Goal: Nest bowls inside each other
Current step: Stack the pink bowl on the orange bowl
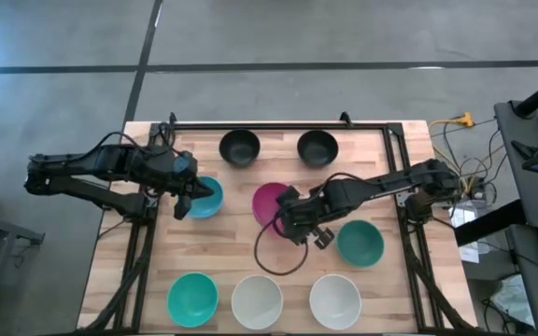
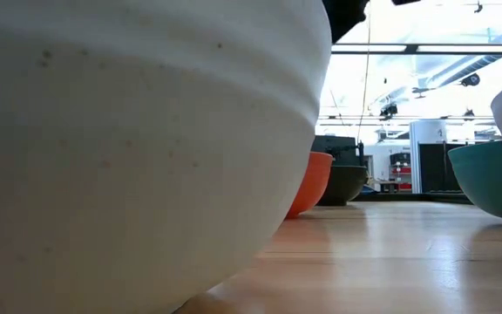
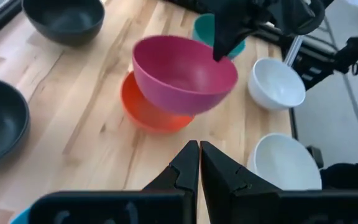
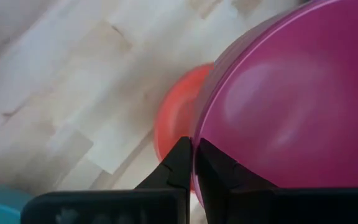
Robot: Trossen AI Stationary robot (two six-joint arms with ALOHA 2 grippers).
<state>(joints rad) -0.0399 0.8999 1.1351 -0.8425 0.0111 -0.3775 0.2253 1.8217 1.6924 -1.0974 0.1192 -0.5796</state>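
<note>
The magenta bowl (image 1: 271, 203) (image 3: 182, 73) is held by my right gripper (image 4: 194, 157) (image 1: 292, 217), tilted above the red bowl (image 3: 146, 112) (image 4: 173, 121), which sits on its base near the table's middle. My left gripper (image 3: 199, 163) (image 1: 187, 201) is shut, with nothing between its fingers, high above the blue bowl (image 1: 208, 198). Two black bowls (image 1: 240, 147) (image 1: 318, 147) stand at the far edge. A teal bowl (image 1: 360, 243) stands on the right. Another teal bowl (image 1: 192, 299) and two white bowls (image 1: 257, 301) (image 1: 334, 301) line the near edge. My right gripper pinches the magenta bowl's rim (image 4: 199, 134) on the side toward the table's right, one finger inside the bowl and one outside. The fingers come slanting down from the right. The bowl is lifted clear and tilted, its mouth turned partly away from my right gripper, above the red bowl.
A black cable loop (image 1: 278, 254) hangs from my right arm, above the wood between the magenta bowl and the near white bowls. A black frame rail (image 1: 278, 124) runs along the far edge. In the low view a white bowl (image 2: 129, 131) fills the foreground, and bare wood (image 1: 250, 177) lies in front of the red bowl.
</note>
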